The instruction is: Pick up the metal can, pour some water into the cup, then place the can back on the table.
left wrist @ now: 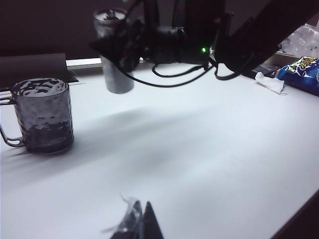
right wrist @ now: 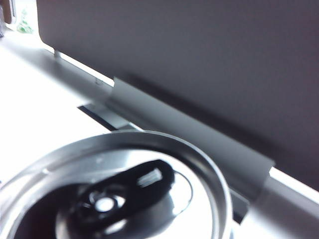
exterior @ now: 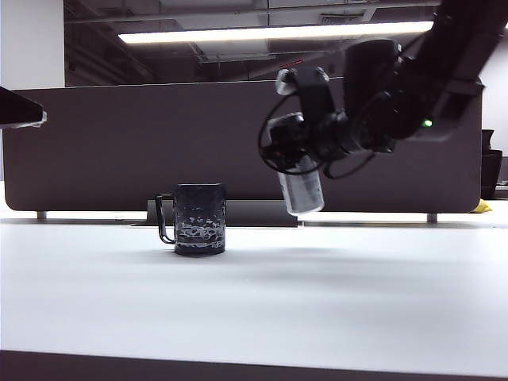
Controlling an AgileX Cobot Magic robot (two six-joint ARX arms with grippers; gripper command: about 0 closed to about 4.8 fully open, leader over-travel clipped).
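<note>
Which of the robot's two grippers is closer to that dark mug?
Probably the right gripper: it holds the metal can in the air, right of the cup. The left gripper sits raised over the table, farther off.

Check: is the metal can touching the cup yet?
Apart. The exterior view shows the metal can, held in the right gripper, hanging off the table with dark gap between it and the cup.

Exterior view: backlit, ceiling strip light [exterior: 278,33] blown out, divider panel [exterior: 159,143] near black. Soft broad shadow on the counter [exterior: 254,302] below the right pincer [exterior: 300,163]. Left wrist view: dim, bluish, grainy; left pincer [left wrist: 137,224] tips blurred. Right wrist view: metal can [right wrist: 119,189] top out of focus with glare patches; counter beyond it overexposed.
</note>
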